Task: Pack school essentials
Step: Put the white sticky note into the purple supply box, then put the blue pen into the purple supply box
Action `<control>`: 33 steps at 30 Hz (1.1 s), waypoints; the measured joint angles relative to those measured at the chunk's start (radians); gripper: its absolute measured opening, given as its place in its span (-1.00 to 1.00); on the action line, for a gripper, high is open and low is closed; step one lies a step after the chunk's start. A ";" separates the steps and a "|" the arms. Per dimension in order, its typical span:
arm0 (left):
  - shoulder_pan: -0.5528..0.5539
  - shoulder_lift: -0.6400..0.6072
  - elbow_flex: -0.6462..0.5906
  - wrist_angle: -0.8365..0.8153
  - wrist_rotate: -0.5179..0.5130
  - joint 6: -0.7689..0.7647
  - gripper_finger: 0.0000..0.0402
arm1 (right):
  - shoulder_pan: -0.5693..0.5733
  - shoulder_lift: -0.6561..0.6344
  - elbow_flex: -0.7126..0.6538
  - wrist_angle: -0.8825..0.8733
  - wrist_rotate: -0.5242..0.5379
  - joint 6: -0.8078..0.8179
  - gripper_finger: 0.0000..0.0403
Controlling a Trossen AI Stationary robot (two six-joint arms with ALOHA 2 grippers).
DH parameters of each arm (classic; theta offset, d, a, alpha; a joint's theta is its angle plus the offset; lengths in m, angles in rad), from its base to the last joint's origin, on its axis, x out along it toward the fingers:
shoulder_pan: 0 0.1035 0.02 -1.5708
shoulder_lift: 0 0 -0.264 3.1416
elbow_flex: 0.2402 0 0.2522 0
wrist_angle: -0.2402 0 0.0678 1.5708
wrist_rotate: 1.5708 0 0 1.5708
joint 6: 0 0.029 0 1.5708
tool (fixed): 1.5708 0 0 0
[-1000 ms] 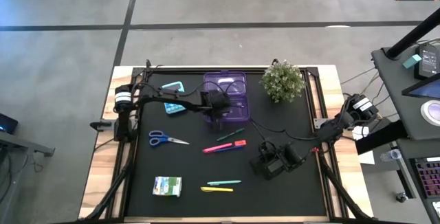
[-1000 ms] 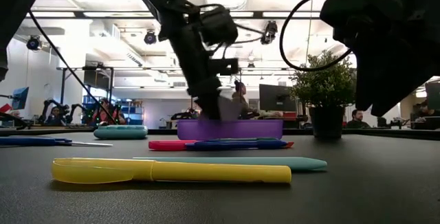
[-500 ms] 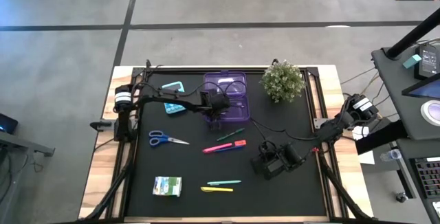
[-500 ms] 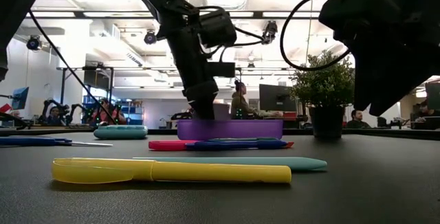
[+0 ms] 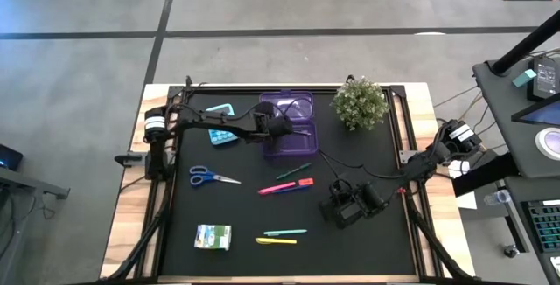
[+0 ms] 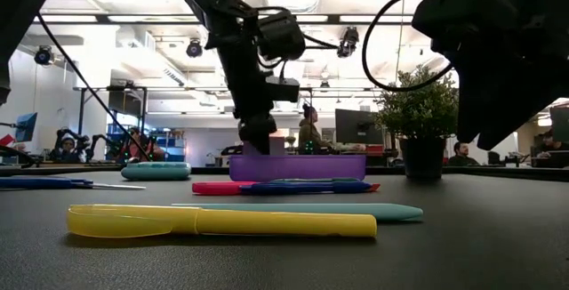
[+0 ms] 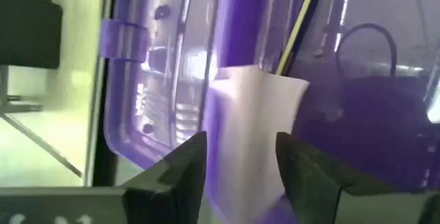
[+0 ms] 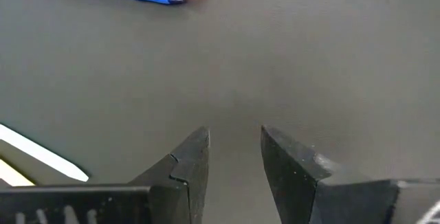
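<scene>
- black surface [image 5: 367,250] holds everything; landmark = purple case [image 5: 289,123], open, at the far middle of it
- potted plant [image 5: 360,101] just right of the purple case, apart from it
- left tool [image 5: 278,128] over the purple case, fingers [image 7: 180,172] parted with a gap, gripping nothing; white square pad [image 7: 256,124] lies inside the case just past the fingertips, not clamped
- right tool [image 5: 343,211] low over the surface, nearer than the purple case and off to its right; fingers [image 8: 189,165] a narrow gap apart, nothing between them, bare surface under
- teal calculator [image 5: 221,136] left of the purple case, partly hidden by the left arm
- blue-handled scissors [image 5: 210,177] nearer than the purple case, to its left
- green-and-white packet [image 5: 213,236] far from the purple case, near-left edge of surface
- green pen [image 5: 293,171] just in front of the purple case
- pink marker [image 5: 284,185] with blue pen [image 5: 293,189] touching alongside, a bit nearer than the green pen
- teal pen [image 5: 285,232] and yellow marker [image 5: 276,241] side by side, well in front of the purple case
</scene>
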 joint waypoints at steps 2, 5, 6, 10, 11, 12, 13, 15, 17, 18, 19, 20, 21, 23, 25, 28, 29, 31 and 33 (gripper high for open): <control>-0.001 -0.020 0.002 -0.001 0.018 0.015 -0.20 | 0.000 0.000 0.000 0.001 0.000 0.000 -0.40; -0.001 -0.043 0.002 -0.001 0.055 0.017 -0.20 | 0.000 0.000 0.001 0.005 0.000 0.000 -0.40; -0.002 -0.051 0.002 -0.004 0.065 0.014 -0.20 | 0.000 0.000 0.001 0.007 0.000 0.000 -0.40; -0.007 -0.090 0.002 -0.001 0.109 0.014 -0.20 | 0.000 0.000 0.001 0.008 0.000 0.000 -0.40; -0.007 -0.096 0.002 0.005 0.106 0.025 -0.20 | 0.000 0.000 0.001 0.008 0.000 0.000 -0.40; -0.007 -0.098 0.002 0.019 0.096 0.043 -0.20 | 0.000 0.000 0.001 0.008 0.000 0.000 -0.40; -0.006 -0.098 0.002 0.033 0.078 0.066 -0.20 | 0.000 0.000 0.001 0.008 0.000 0.000 -0.40; 0.000 -0.098 0.002 0.057 0.044 0.097 -0.20 | 0.000 0.000 0.001 0.008 0.000 0.000 -0.40; 0.006 -0.099 0.002 0.084 0.036 0.100 -0.20 | 0.000 0.000 0.001 0.008 0.000 0.000 -0.40; 0.008 -0.099 0.002 0.089 0.034 0.097 -0.20 | 0.000 0.000 0.001 0.008 0.000 0.000 -0.40; 0.009 -0.099 0.002 0.090 0.031 0.092 -0.20 | 0.000 0.000 0.001 0.008 0.000 -0.001 -0.40; 0.008 -0.099 0.002 0.087 0.031 0.088 -0.20 | 0.000 0.000 0.001 0.008 0.000 -0.001 -0.40; 0.007 -0.099 0.002 0.083 0.032 0.078 -0.20 | 0.000 0.000 0.001 0.008 0.000 0.000 -0.40; 0.001 -0.100 0.002 0.079 0.042 0.038 -0.20 | 0.000 0.000 0.001 0.008 0.000 -0.001 -0.40; -0.007 -0.105 0.002 0.052 0.102 -0.002 -0.20 | 0.000 0.000 0.001 0.008 0.000 -0.001 -0.40; -0.023 -0.116 0.002 0.017 0.278 -0.081 -0.20 | 0.000 0.000 0.001 0.009 0.000 -0.001 -0.40; -0.030 -0.121 0.002 0.007 0.349 -0.123 -0.20 | 0.000 0.000 0.001 0.011 0.000 -0.001 -0.40; -0.044 -0.128 0.002 -0.013 0.488 -0.212 -0.20 | 0.000 0.000 0.001 0.012 -0.001 -0.001 -0.40; -0.061 -0.131 0.002 -0.009 0.619 -0.287 -0.20 | 0.000 0.000 0.001 0.014 -0.001 -0.001 -0.40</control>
